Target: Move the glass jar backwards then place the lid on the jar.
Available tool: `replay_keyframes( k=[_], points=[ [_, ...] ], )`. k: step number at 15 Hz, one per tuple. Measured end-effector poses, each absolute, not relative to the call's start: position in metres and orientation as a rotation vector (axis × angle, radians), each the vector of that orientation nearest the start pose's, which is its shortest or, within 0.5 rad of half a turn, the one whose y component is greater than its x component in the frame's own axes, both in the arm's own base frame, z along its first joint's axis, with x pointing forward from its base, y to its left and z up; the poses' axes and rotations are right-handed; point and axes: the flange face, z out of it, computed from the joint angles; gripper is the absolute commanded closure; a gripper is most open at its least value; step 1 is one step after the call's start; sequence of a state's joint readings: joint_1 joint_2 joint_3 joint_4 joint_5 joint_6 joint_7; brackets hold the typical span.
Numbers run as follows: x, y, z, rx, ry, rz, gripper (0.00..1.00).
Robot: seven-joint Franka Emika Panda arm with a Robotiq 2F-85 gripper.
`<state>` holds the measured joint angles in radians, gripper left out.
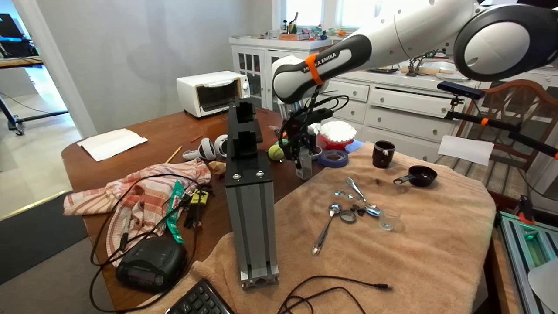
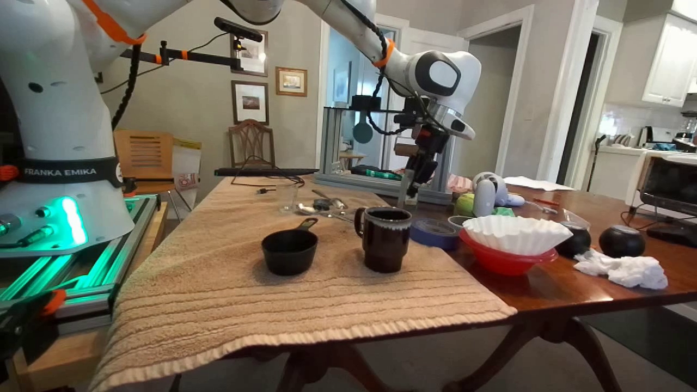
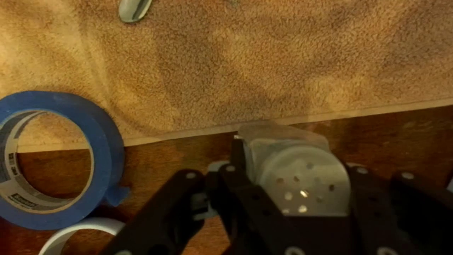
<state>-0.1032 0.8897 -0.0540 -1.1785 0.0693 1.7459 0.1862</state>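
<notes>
Black claw (image 3: 295, 156) grips translucent container (image 3: 306, 177) with dotted round top

The jaws are closed around it, over the brown wooden table (image 3: 407, 132) by the edge of the tan terry towel (image 3: 212, 71). A flat blue tape roll (image 3: 108, 148) lies near. Farther out, the small clear glass jar (image 1: 390, 218) stands upright on the towel, just beside a shiny silver spoon (image 1: 372, 211)
</notes>
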Motion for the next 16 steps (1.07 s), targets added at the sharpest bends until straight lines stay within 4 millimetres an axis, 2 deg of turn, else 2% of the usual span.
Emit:
replay_keyframes(
  k=[3, 7, 8, 9, 11, 14, 16],
  points=[
    [0.722, -0.109, 0.224, -3.02, 0.563, 0.524, 0.75],
    [0.727, -0.109, 0.22, -3.0, 0.547, 0.562, 0.75],
    [0.729, -0.108, 0.22, -2.998, 0.542, 0.564, 0.45],
    [0.731, -0.106, 0.219, -2.995, 0.537, 0.567, 0.23],
    [0.735, -0.105, 0.222, -2.995, 0.53, 0.559, 0.19],
    [0.74, -0.104, 0.235, -3.0, 0.524, 0.525, 0.01],
    [0.744, -0.105, 0.246, -3.004, 0.524, 0.492, 0.0]
  ],
)
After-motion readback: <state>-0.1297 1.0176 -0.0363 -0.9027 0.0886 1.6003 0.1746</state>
